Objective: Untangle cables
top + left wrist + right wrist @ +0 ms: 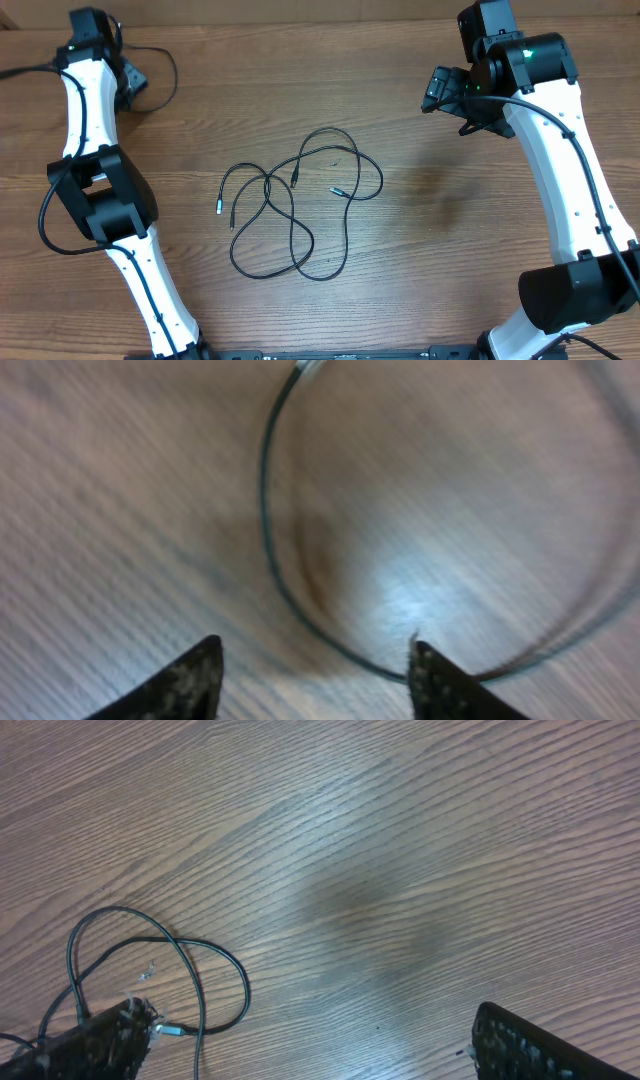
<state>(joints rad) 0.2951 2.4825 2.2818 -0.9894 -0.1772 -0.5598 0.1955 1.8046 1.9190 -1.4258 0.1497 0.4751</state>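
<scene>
The cables (292, 212) lie as a loose tangle of thin black cords in the middle of the table, with overlapping loops and small silver-tipped plugs. My left gripper (130, 86) is far off at the back left; in its wrist view it is open and empty (315, 665). My right gripper (447, 95) is at the back right, apart from the tangle. It is open and empty (310, 1035). One loop of the cables (190, 965) and a silver-tipped plug (170, 1030) show beside its left finger.
A separate black cable (168, 75) with a silver-tipped plug curves on the table at the back left and arcs past the left fingers (270, 550). The wooden table (420, 250) has a darker stain right of the tangle.
</scene>
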